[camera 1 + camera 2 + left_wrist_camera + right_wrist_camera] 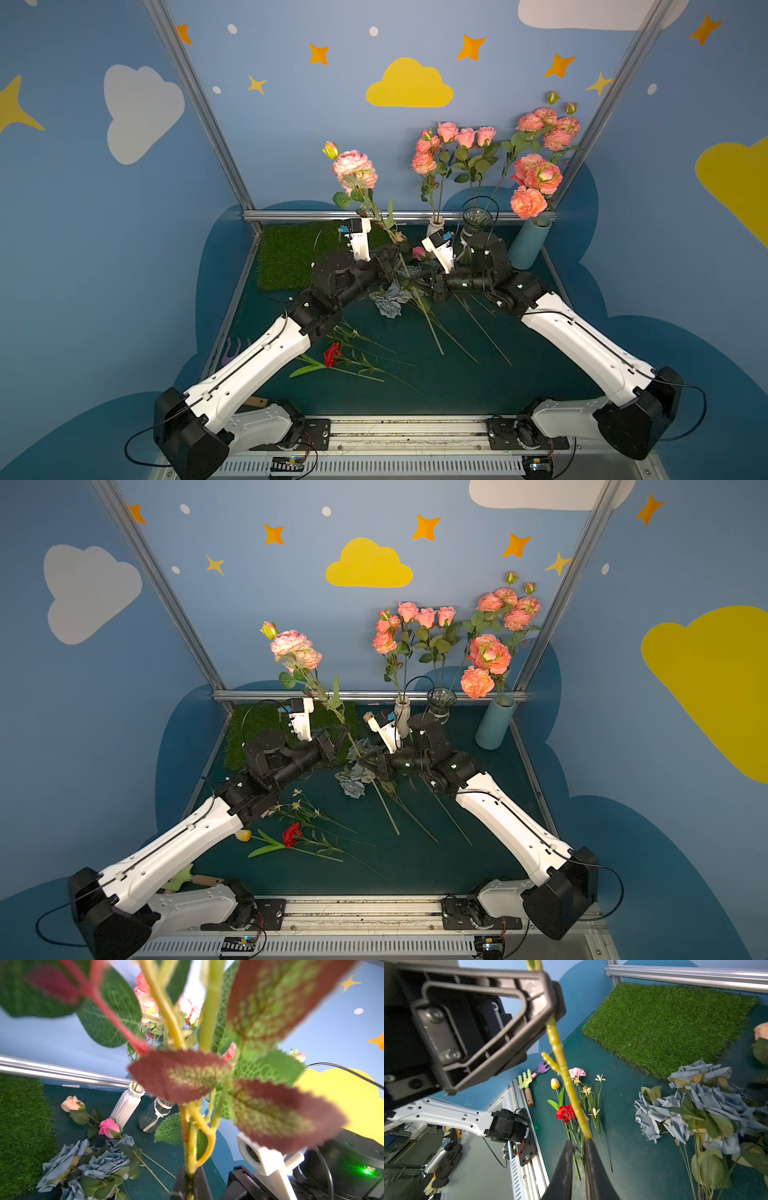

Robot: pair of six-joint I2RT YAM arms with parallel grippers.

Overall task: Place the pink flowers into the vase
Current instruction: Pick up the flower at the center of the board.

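Pink flowers [354,168], ruffled cloth blooms on 1 long pale-green stem [568,1078]. My left gripper [190,1174] is clamped tight on that stem, both black fingers [178,1182] pressed against it. The blooms are up in the air and the stem is tilted.

My right gripper [579,1142] sits lower on the same stem. Its fingers [564,1167] stand a narrow slit apart, with the stem entering at the tips. I cannot tell whether they pinch it.

Beneath lies a dusty grey-blue rose bunch [388,301] on the dark green tabletop [457,386].

Beyond, more pink blooms stand in 3 vessels: a white ribbed vase [435,229], a clear glass vase [476,222] and a teal cylinder vase [528,249].
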